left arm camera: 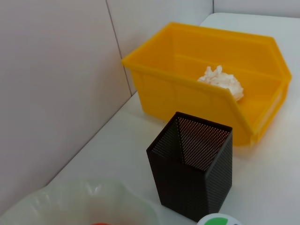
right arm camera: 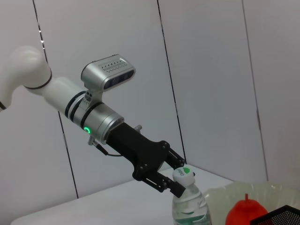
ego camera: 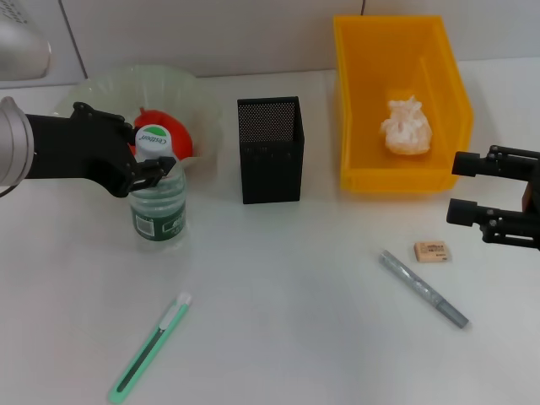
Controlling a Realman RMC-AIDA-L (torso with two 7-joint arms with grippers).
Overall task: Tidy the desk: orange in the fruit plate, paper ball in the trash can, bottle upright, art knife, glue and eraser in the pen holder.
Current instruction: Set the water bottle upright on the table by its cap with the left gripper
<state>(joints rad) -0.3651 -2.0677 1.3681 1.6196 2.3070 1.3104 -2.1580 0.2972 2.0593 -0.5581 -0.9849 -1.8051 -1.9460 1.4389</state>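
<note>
A clear bottle point(ego camera: 158, 207) with a white and green cap stands upright in front of the fruit plate point(ego camera: 101, 84). My left gripper point(ego camera: 156, 165) is shut around its neck; the right wrist view shows the fingers point(right arm camera: 174, 188) on both sides of the cap. The orange point(ego camera: 167, 133) lies in the plate. The paper ball point(ego camera: 405, 126) lies in the yellow bin point(ego camera: 359, 101). The black mesh pen holder point(ego camera: 270, 152) stands at centre. The eraser point(ego camera: 432, 251), grey glue stick point(ego camera: 422, 288) and green art knife point(ego camera: 150, 346) lie on the desk. My right gripper point(ego camera: 460, 187) is open and empty above the eraser's right.
The desk is white with a wall behind it. The left wrist view shows the pen holder point(left arm camera: 192, 173), the yellow bin point(left arm camera: 154, 70) with the paper ball point(left arm camera: 220, 80) and the plate's rim point(left arm camera: 70, 201).
</note>
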